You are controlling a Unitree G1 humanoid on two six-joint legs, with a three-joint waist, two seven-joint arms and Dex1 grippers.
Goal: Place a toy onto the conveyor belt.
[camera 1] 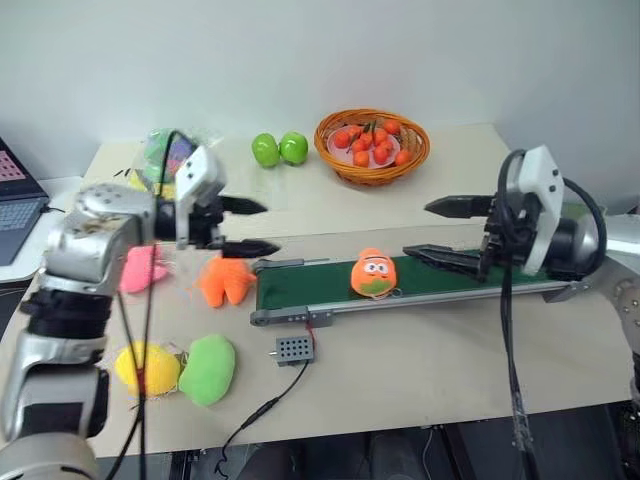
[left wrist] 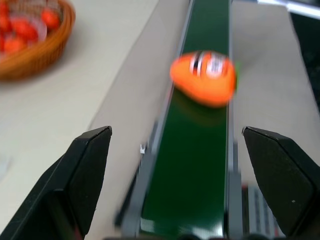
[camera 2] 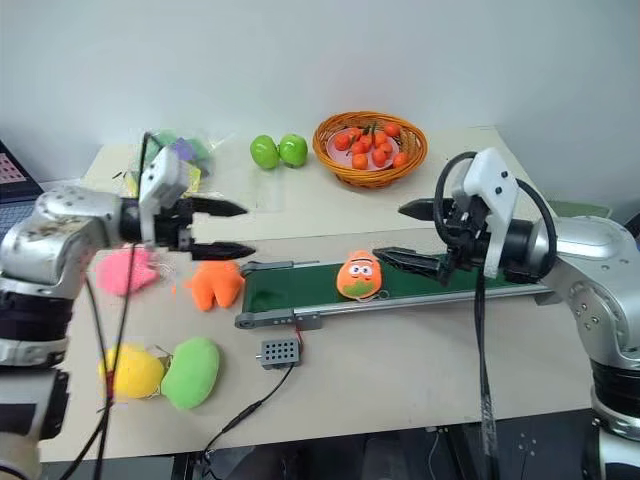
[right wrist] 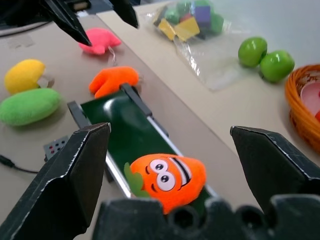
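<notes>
Nearest me, low in the left of the head view, I see a yellow plush point(camera 1: 146, 367) and a green plush point(camera 1: 208, 369) lying side by side and touching, with a small grey box point(camera 1: 292, 348) on a black cable just right of them.

Past the box, the belt point(camera 1: 300, 286) crosses the middle of the frame, running right and slightly upward. The toy point(camera 1: 373, 274) sits on the belt near its midpoint, face toward me, free of both grippers.

My left gripper point(camera 1: 248, 228) comes in from the left edge at mid height, forearm roughly level, fingers pointing right toward the belt's left end. Its fingers are spread wide and empty; in its wrist view the toy point(left wrist: 204, 77) lies ahead on the belt, well beyond the fingertips. Just under that gripper lies an orange plush with legs point(camera 1: 227, 281), beside the belt's end, and a pink plush point(camera 1: 142, 269) further left.

My right gripper point(camera 1: 440, 232) reaches in from the right edge, pointing left, one finger above the belt and one low over it, spread apart, holding nothing. Its tips are near the toy but clear of it.

Farther back, in the upper middle, stand two green apples point(camera 1: 279, 149) and a basket point(camera 1: 372, 146) of small orange fruits. A bag of coloured pieces point(camera 1: 168, 152) is at upper left.
</notes>
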